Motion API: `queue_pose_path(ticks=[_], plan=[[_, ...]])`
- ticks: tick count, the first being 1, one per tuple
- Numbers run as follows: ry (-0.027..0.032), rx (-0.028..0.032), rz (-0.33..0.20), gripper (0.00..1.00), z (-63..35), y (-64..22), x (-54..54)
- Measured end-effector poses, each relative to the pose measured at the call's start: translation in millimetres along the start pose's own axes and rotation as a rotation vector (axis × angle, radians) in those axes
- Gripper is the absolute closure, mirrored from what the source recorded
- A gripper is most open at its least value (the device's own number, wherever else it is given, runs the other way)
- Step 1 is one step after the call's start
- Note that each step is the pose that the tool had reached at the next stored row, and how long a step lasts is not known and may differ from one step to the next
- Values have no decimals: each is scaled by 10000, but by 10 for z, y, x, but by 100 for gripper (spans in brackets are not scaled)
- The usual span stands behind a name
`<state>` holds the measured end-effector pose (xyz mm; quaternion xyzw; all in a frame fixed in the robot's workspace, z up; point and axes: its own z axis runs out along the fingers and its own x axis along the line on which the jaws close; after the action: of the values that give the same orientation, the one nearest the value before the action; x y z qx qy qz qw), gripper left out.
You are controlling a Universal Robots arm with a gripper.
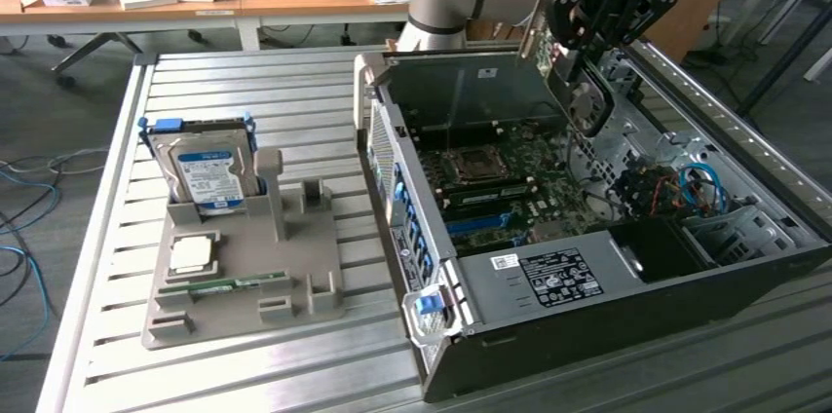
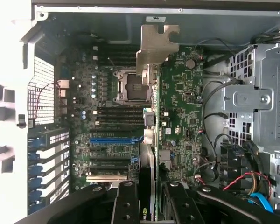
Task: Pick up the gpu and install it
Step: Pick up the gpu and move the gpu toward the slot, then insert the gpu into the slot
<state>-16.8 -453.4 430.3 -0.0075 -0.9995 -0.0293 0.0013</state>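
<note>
My gripper (image 1: 587,31) hangs over the back part of the open computer case (image 1: 559,281), shut on the gpu (image 1: 582,99), which hangs below it on edge, inside the case's opening. In the wrist view the gpu (image 2: 151,140) shows edge-on as a thin board with its silver metal bracket (image 2: 156,44) at the far end. The black fingers (image 2: 126,205) clamp it from both sides. Beneath it lies the green motherboard (image 2: 179,102), with the processor socket (image 2: 130,84) and the row of expansion slots (image 2: 109,140) to one side of the card.
A grey parts holder (image 1: 306,277) on the slatted metal table, at the exterior view's left, carries a hard drive with a blue label (image 1: 208,174), a small square chip (image 1: 193,254) and a green memory stick (image 1: 234,284). A drive cage (image 2: 252,98) and loose cables (image 2: 242,182) stand beside the motherboard.
</note>
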Motion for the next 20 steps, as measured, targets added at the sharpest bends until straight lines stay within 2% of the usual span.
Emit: queue_pose_path(ticks=[9,20], plan=[[0,0,1,74,161,-9,-29],[1,-3,0,74,165,-9,-30]])
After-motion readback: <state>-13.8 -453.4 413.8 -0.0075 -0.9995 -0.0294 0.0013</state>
